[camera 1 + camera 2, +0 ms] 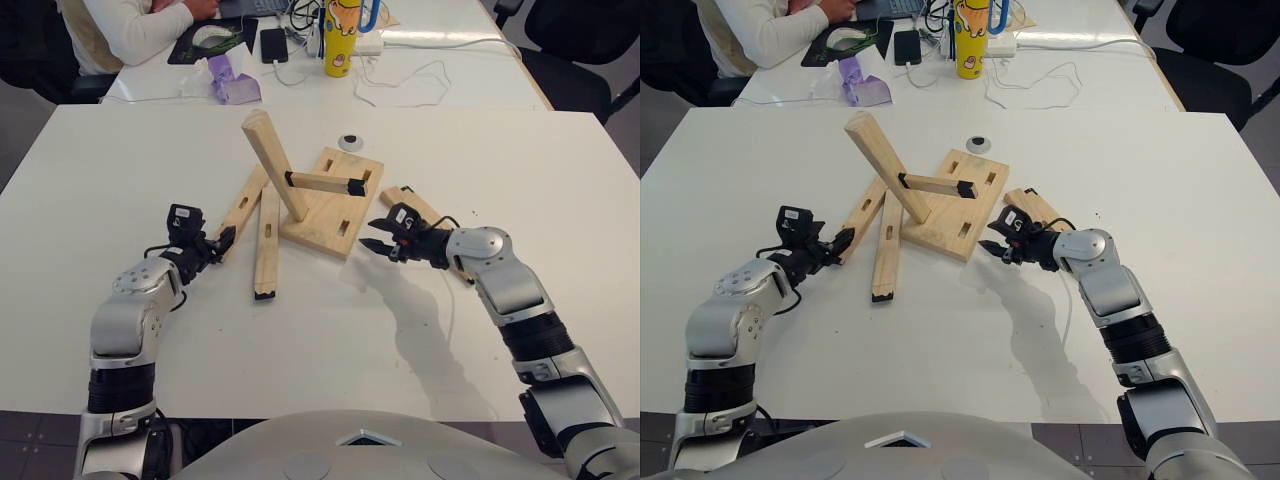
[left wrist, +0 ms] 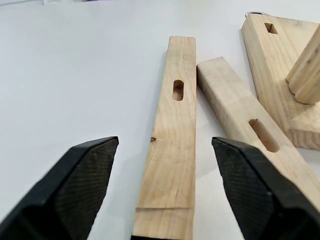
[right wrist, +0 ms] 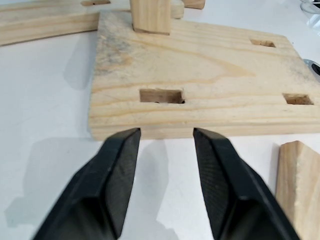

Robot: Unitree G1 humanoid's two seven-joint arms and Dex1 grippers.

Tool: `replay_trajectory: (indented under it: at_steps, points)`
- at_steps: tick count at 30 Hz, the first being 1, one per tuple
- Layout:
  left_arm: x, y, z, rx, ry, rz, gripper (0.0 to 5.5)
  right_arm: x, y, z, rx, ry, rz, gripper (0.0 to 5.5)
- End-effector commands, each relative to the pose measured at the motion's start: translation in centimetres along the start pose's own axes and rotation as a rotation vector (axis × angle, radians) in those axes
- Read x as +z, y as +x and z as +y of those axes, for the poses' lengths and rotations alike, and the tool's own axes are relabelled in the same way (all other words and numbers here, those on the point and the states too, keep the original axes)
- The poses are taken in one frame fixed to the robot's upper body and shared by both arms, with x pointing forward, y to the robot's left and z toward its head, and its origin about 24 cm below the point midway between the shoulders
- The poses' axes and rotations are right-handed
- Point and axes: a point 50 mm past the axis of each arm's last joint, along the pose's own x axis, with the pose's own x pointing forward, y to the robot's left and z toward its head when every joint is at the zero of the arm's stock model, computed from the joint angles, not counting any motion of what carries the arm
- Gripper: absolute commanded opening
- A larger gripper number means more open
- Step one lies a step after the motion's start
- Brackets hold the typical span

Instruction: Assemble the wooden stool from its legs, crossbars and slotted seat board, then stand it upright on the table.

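Wooden seat board (image 1: 335,205) lies flat mid-way across the table (image 1: 120,170), one leg (image 1: 272,160) slanting up from it and carrying a crossbar (image 1: 322,183). Two loose legs (image 1: 267,240) lie just left. The left hand (image 1: 222,240) gapes astride one leg's near end, perhaps touching. The right hand (image 1: 378,235) gapes before the board's near edge.

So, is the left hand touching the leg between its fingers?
Apart: the left wrist view shows table on both sides between the leg and the open left hand.
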Motion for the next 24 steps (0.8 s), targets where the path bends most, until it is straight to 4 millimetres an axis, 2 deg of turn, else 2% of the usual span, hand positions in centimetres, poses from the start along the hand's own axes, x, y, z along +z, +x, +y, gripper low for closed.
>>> replay_trajectory:
  at_steps: [1, 7, 12, 20, 24]
  points:
    - [-1.7, 0.4, 0.7, 0.017, 0.009, 0.052, 3.87, 0.2, 0.1, 0.1, 0.005, -0.008, -0.004, 1.98]
    - [-2.7, 0.5, 0.6, 0.005, 0.022, 0.069, 3.87, 0.2, 0.1, 0.1, 0.004, -0.006, -0.006, 1.98]
    - [-2.3, 0.5, -0.2, -0.033, 0.052, 0.039, 3.18, 0.3, 0.1, 0.0, -0.001, -0.001, -0.012, 1.98]
    - [-2.9, 0.8, -0.1, -0.023, 0.038, 0.058, 2.05, 0.5, 0.2, -0.2, -0.006, 0.008, -0.022, 1.98]
    - [-3.1, 0.9, -0.1, -0.021, 0.036, 0.059, 2.04, 0.5, 0.2, -0.3, -0.009, 0.010, -0.025, 1.98]
